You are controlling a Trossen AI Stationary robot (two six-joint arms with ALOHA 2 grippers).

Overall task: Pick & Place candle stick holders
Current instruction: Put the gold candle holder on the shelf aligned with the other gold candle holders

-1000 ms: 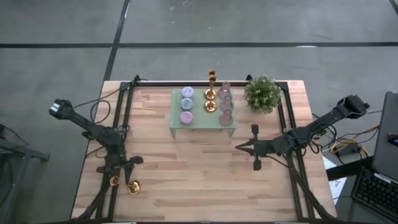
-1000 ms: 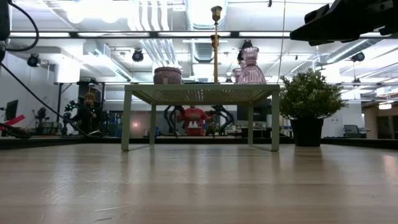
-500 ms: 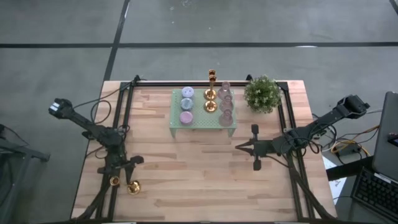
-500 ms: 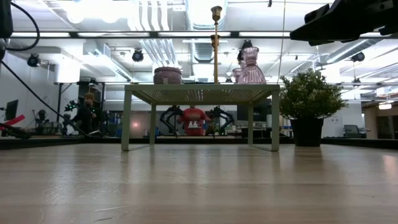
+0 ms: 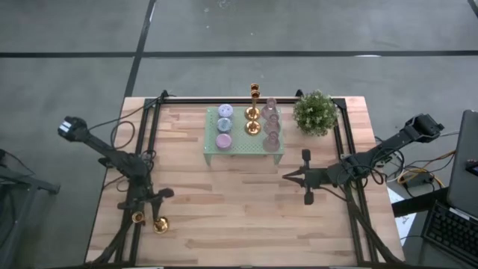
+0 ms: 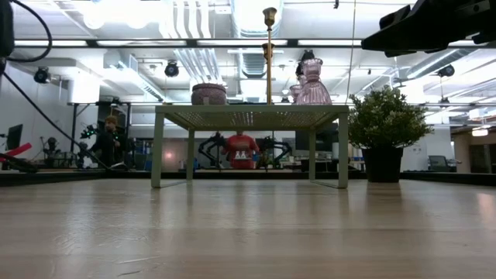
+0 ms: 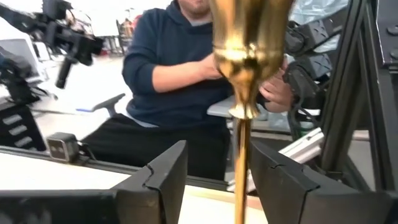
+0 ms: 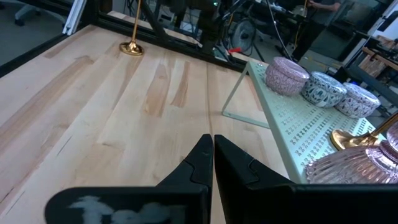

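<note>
A tall gold candle stick holder (image 5: pixel 160 224) stands on its round base (image 8: pixel 130 48) near the table's near left corner. Its stem (image 7: pixel 240 162) rises between the fingers of my left gripper (image 7: pixel 217 152), which is open and level, pointing toward the near edge (image 5: pixel 147 203). The cup (image 7: pixel 249 37) is above the fingers. Two more gold holders (image 5: pixel 252 113) stand on a pale green shelf (image 5: pixel 243 147), one of them tall (image 6: pixel 269 54). My right gripper (image 5: pixel 287 177) is shut above the bare table right of centre (image 8: pixel 211 142). My left gripper has one finger on each side of the holder's stem, coming at it level from the far side. A gap shows between the stem and one finger (image 7: pixel 168 168). The other finger (image 7: pixel 267 174) is close beside the stem, and I cannot tell whether it touches.
The shelf also carries three squat lidded pots and pink glass pieces (image 5: pixel 271 127). A potted plant (image 5: pixel 314 112) stands at the far right. Black rails (image 5: pixel 146 134) run along the table's sides. A seated person (image 7: pixel 180 81) is beyond the near edge.
</note>
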